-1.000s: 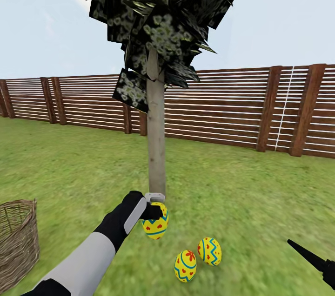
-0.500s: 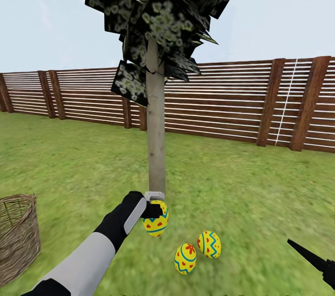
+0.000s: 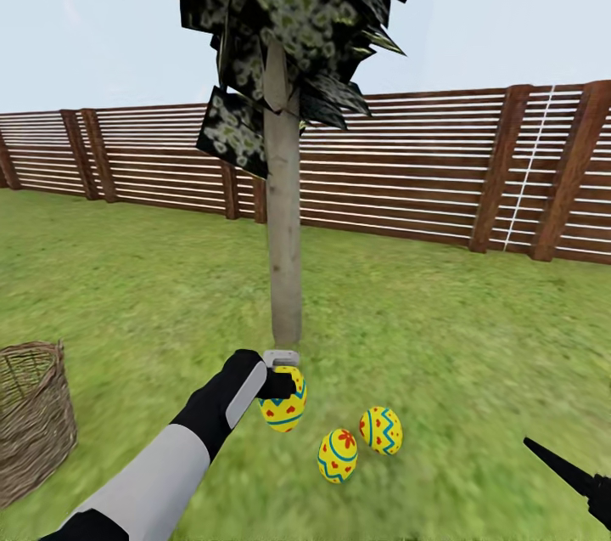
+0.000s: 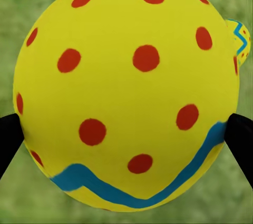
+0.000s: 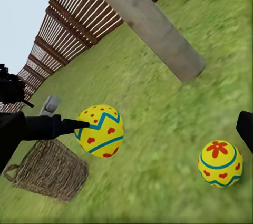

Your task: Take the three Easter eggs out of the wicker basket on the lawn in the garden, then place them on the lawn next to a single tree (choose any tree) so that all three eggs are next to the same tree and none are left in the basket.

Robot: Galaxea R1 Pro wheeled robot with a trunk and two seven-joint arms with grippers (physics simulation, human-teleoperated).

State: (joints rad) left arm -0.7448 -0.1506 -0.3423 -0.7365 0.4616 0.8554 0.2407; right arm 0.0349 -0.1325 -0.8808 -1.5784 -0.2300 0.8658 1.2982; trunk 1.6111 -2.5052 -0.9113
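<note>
The left gripper (image 3: 283, 392) is clamped on one Easter egg (image 3: 284, 407), a black finger (image 4: 9, 142) pressed to each side of the shell in the left wrist view. It holds the egg just in front of the foot of the tree (image 3: 284, 269), above the lawn (image 3: 441, 337). Of the right gripper (image 3: 567, 473), one dark pointed finger juts in at the lower right of the head view; I cannot tell whether it stands apart or together.

Two more eggs lie on the grass near the trunk's foot: one with a red flower (image 3: 338, 455), and one with blue zigzags (image 3: 381, 431) just beside it. The wicker basket (image 3: 32, 418) stands well apart at the far left, its braided rim cut by the picture's edge. Open grass stretches right of the trunk and behind it, up to the brown slatted fence (image 3: 407, 176) that closes off the garden.

The held egg is bright yellow, dotted red over its blunt end, with a wavy blue band and red hearts lower down (image 5: 100, 130). The tree's trunk is pale and bare, its dark blocky foliage speckled whitish.
</note>
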